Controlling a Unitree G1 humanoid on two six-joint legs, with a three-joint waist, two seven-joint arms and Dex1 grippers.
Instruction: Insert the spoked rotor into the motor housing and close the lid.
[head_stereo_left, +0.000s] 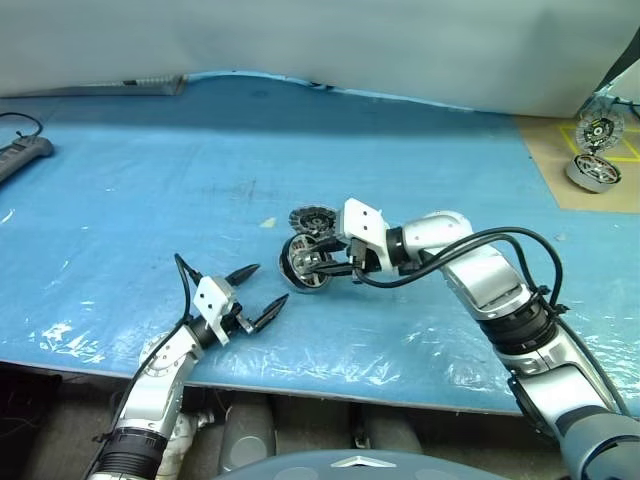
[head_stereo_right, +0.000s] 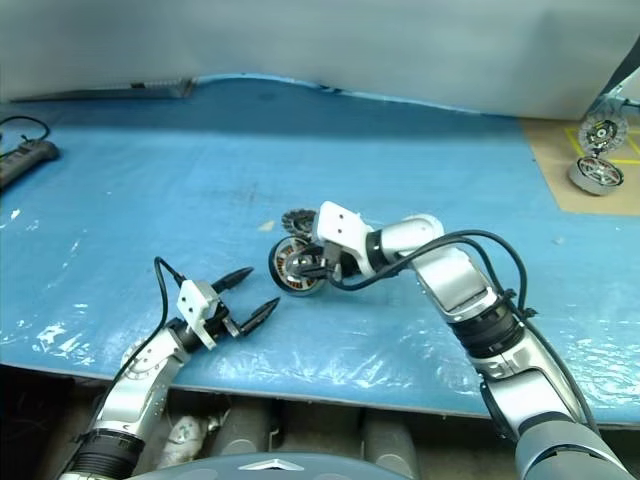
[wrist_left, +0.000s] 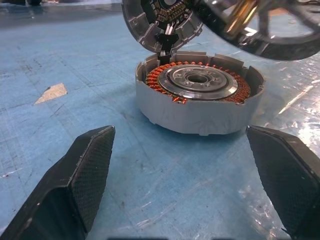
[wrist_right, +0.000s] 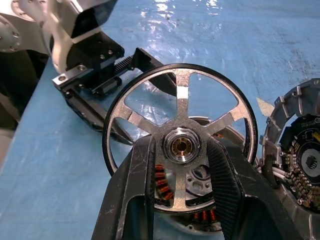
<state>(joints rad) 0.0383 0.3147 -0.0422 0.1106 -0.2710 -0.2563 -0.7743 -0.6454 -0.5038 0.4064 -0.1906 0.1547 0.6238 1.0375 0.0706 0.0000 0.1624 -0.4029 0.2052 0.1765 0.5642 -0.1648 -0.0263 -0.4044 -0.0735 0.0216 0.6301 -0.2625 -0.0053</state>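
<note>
Head views. I log my right pincer (head_stereo_left: 325, 268) reaching across to the left, clenched on the spoked rotor (head_stereo_left: 303, 264), which stands on edge, tilted, in its grasp. The motor housing cannot be made out here behind the rotor. Just past the pincer's tip, on the far side, the lid (head_stereo_left: 311, 220) stands open on the blue sheet (head_stereo_left: 140, 180). My left pincer (head_stereo_left: 256, 293) sits nearer me and to the left of the right one, apart from it, fingers spread wide and holding nothing. Well off to the right of both arms, two further motor parts (head_stereo_left: 596, 150) rest on a brown board (head_stereo_left: 545, 165). A black power strip (head_stereo_left: 20, 155) lies at the far left edge.

Left wrist view. The two black fingers (wrist_left: 85, 175) stand released. Straight ahead between them sits the motor housing (wrist_left: 200, 102), upright on the sheet, copper windings and silver hub exposed. Behind it the lid (wrist_left: 160, 22) leans up on edge, inner face turned toward the camera. The rotor (wrist_left: 260, 27) hangs above the housing's near right side, apart from it.

Right wrist view. The fingers (wrist_right: 135, 195) clasp the rotor (wrist_right: 180, 145) at its hub, spokes and rim facing the camera. Through the spokes I see the housing (wrist_right: 200, 185) below, the lid (wrist_right: 300, 165) beside it, and the left pincer (wrist_right: 127, 95) beyond.
</note>
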